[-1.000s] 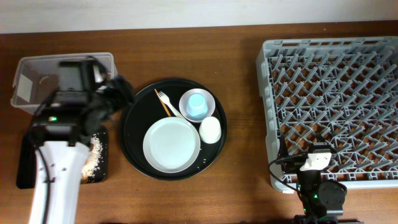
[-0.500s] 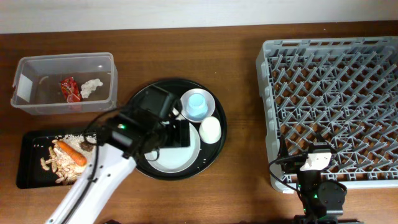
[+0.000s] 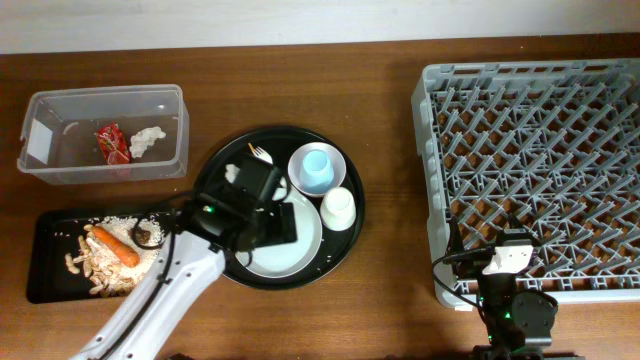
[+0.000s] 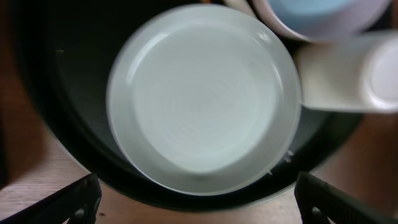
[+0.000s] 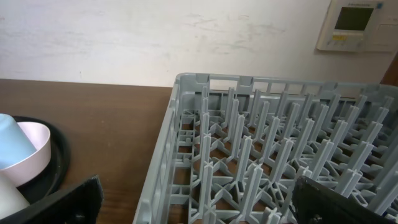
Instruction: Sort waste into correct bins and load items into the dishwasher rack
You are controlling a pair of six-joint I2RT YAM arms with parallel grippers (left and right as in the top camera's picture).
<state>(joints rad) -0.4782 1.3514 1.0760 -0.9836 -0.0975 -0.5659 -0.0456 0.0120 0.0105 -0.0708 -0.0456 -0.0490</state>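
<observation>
Dishes next, we reckon

Our left gripper hovers spread wide straight above the plate on the round black tray, likely lining up a grab. The right gripper, spread and empty, sits over the rack.

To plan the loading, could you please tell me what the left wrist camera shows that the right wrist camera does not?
Only the left wrist view shows the white plate, seen from straight above. Only the right wrist view shows the dishwasher rack and the wall behind it. Both show the round black tray, the white bowl holding the blue cup, and the wooden table.
</observation>
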